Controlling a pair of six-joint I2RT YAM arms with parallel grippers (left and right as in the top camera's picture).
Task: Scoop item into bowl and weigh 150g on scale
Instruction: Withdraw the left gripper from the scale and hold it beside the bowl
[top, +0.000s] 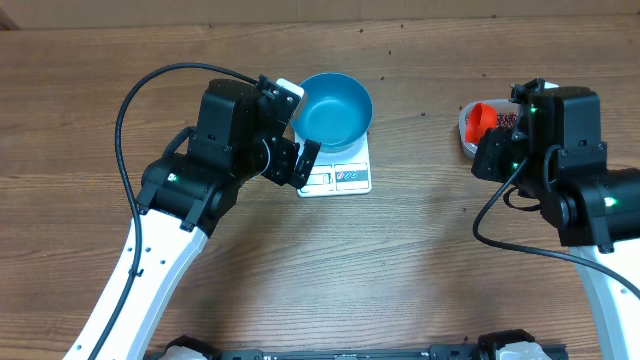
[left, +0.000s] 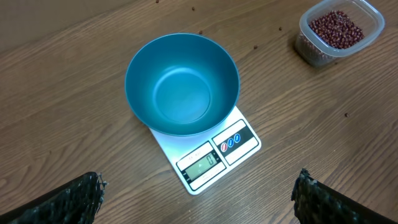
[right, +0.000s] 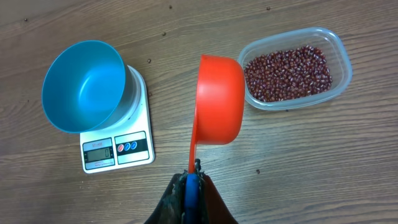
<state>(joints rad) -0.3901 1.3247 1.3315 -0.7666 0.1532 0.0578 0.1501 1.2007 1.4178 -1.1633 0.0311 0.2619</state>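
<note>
The empty blue bowl (top: 333, 108) (left: 183, 84) (right: 84, 84) stands on the white scale (top: 345, 178) (left: 233, 146) (right: 134, 146), whose display faces the near side. The beans (right: 287, 71) (left: 336, 28) lie in a clear plastic tub (right: 345, 68) (top: 466, 128) at the right. My right gripper (right: 194, 177) (top: 497, 135) is shut on the blue handle of an orange scoop (right: 219, 99) (top: 482, 118). The scoop is turned on its side just left of the tub, its inside hidden. My left gripper (left: 199, 193) (top: 300, 128) is open beside the bowl and scale, holding nothing.
A few stray beans dot the wooden table (top: 400, 260). Both arms' black cables arc over the table on their own sides. The tub sits near the table's right side, under my right wrist.
</note>
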